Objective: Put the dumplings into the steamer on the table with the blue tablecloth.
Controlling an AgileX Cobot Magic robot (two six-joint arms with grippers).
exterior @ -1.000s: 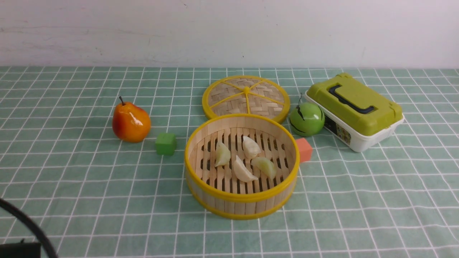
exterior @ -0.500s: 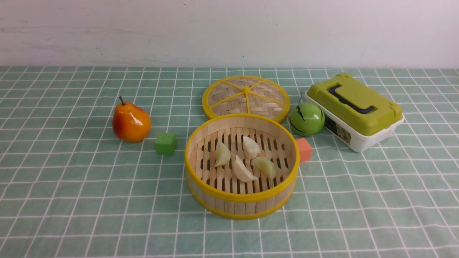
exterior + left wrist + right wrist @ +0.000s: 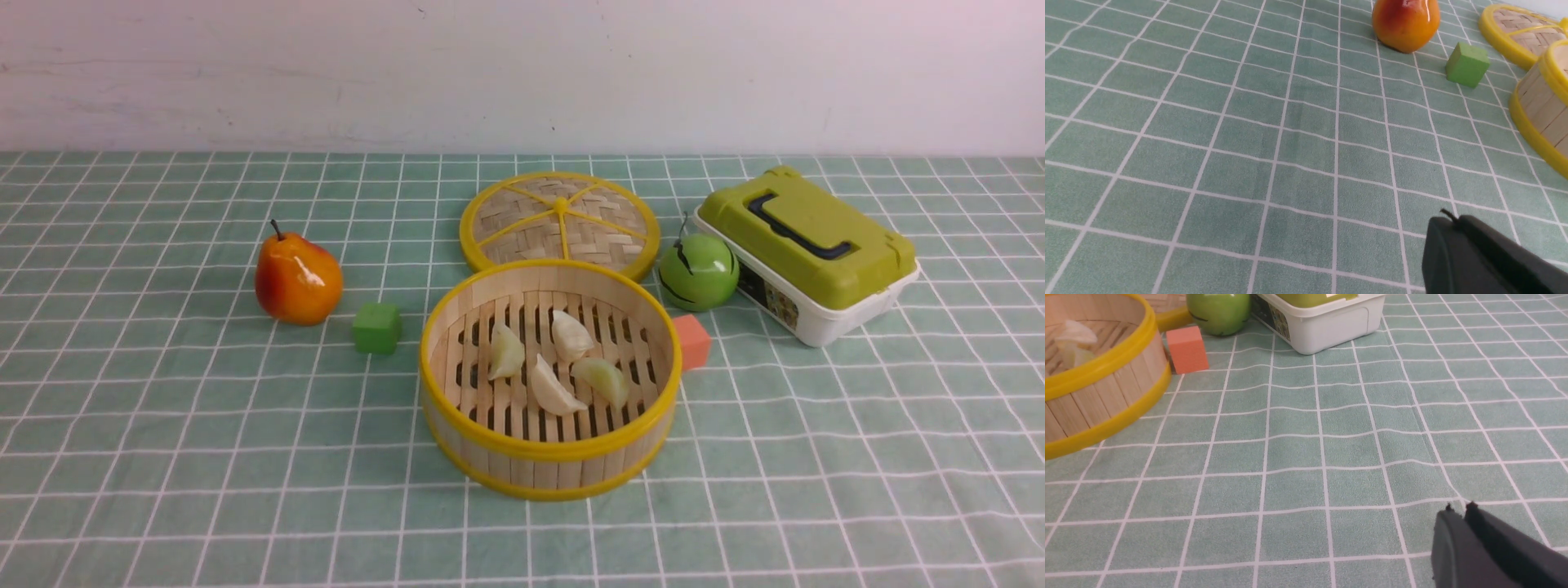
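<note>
The left gripper [image 3: 1453, 222], a black claw low over the teal grid-lined tablecloth [image 3: 163, 425] that covers the table, has its jaws pressed together on nothing. An orange-red pear [image 3: 297, 279] and a green cube [image 3: 377, 327] sit just left of the round bamboo steamer with yellow rims [image 3: 549, 457]. All 4 pale pleated dumplings [image 3: 555, 363] lie on its slatted floor, so the task looks finished; I judge that no pick is left and the next move is only to park both arms. The front-most dumpling's long axis runs diagonally, back-left to front-right. The right gripper [image 3: 1458, 509] is empty, its black jaws nearly together with a thin gap.
</note>
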